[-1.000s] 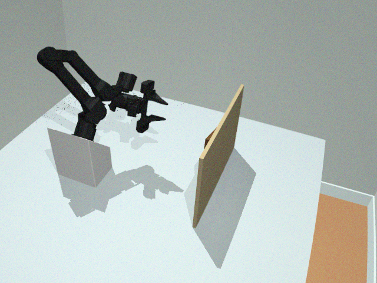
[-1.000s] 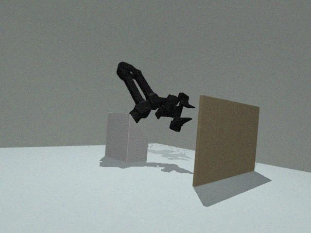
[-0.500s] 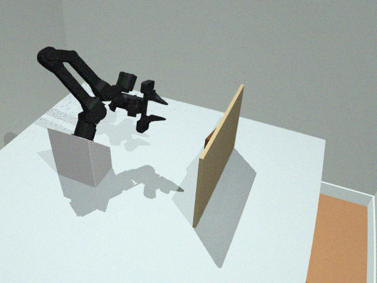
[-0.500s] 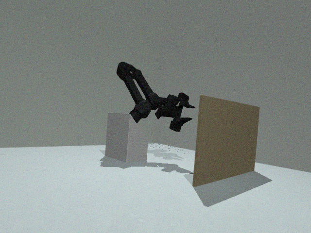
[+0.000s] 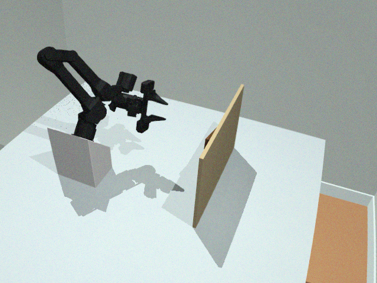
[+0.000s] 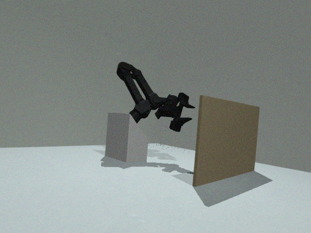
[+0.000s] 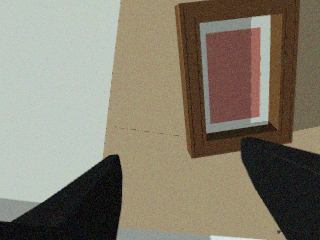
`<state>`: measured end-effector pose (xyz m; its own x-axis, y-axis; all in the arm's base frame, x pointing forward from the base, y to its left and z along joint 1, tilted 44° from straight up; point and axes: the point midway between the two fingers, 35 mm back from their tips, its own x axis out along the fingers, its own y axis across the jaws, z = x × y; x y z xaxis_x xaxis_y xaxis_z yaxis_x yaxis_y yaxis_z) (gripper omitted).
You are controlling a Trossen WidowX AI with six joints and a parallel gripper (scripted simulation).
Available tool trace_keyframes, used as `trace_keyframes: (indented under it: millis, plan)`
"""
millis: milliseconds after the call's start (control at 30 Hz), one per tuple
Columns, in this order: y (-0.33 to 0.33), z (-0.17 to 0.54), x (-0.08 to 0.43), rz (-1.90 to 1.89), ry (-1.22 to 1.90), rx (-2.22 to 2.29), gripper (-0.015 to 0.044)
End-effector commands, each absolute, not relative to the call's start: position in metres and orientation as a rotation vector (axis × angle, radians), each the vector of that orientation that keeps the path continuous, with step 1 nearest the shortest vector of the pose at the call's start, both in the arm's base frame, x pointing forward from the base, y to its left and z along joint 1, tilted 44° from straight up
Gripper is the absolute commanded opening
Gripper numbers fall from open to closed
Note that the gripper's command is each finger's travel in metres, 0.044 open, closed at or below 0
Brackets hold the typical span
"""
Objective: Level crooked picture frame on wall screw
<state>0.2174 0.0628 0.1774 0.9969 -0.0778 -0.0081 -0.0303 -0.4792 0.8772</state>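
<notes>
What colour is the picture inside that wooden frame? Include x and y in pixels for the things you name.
Plain red, bordered in pale grey-white [image 7: 202,75]; the wrist view shows it best.
</notes>
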Motion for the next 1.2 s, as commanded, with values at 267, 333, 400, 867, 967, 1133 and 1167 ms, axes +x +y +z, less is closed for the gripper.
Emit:
trace_keyframes:
  millis: [267, 333, 400, 867, 967, 1133, 1167]
  plan:
    - [0.071, 0.175, 0.234, -0.056, -0.077, 2.07, 0.026]
    - [0.074, 0.173, 0.242, -0.056, -0.077, 2.07, 0.026]
    - [0.076, 0.17, 0.25, -0.055, -0.078, 2.069, 0.026]
    - [0.086, 0.148, 0.287, -0.054, -0.081, 2.067, 0.026]
    - [0.086, 0.148, 0.287, -0.054, -0.081, 2.067, 0.026]
    - [0.086, 0.149, 0.292, -0.054, -0.081, 2.067, 0.026]
    - [0.086, 0.15, 0.298, -0.053, -0.081, 2.067, 0.026]
